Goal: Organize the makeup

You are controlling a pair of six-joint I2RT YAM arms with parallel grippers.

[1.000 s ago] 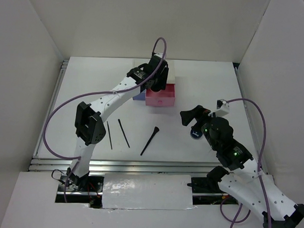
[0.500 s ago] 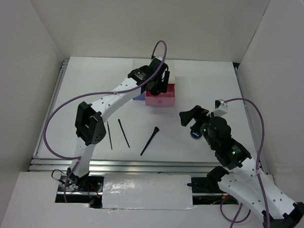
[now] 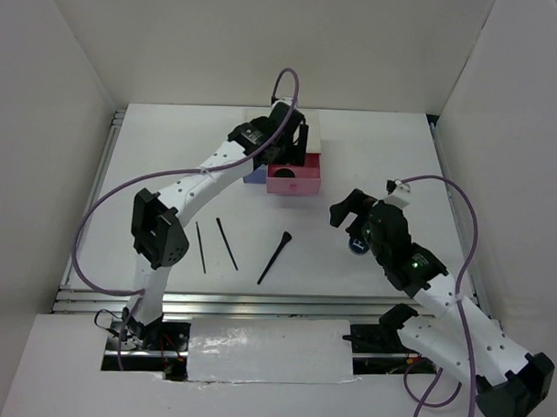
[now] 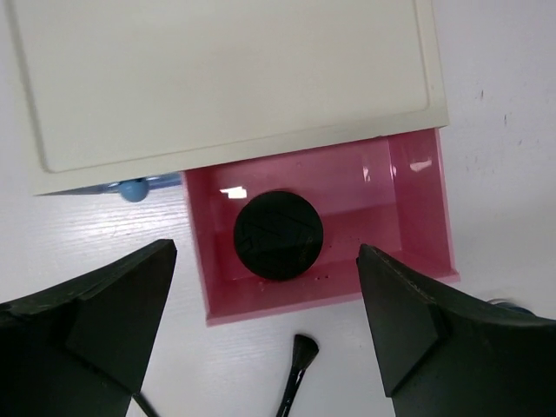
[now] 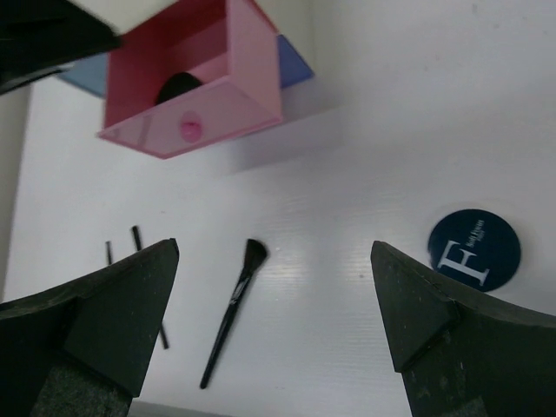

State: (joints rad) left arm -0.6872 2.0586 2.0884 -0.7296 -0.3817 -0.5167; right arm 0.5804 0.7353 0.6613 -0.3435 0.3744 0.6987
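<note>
Where the black compact (image 4: 278, 235) lies: flat on the floor of the pink drawer (image 4: 417, 217), left of centre, clear of the walls as far as can be told.
pink drawer: pulled out toward the near side from under the white box (image 4: 226, 78); set at the far middle of the table (image 3: 381, 157); a round pink knob (image 5: 189, 129) is seen on its near face.
blue drawer (image 3: 255, 176): seen just left of the pink drawer, only a small part showing beside the box.
second compact (image 5: 473, 248): round, dark lid printed with a white F; laid flat on the table at the right, well apart from the pink drawer.
brush (image 3: 275, 257): laid on the table nearer than the pink drawer, flared end pointed far-right, handle run toward the near left.
pencils (image 3: 227, 243): two thin black ones, laid side by side left of the brush, not touching each other, both run roughly near to far.
left gripper (image 4: 265, 252): held above the pink drawer, jaws spread wide, nothing gripped; the black compact is seen through the gap, untouched.
right gripper (image 5: 274, 248): held above the table at the right, jaws spread wide, nothing gripped; the second compact is seen beside one finger, outside the gap.
</note>
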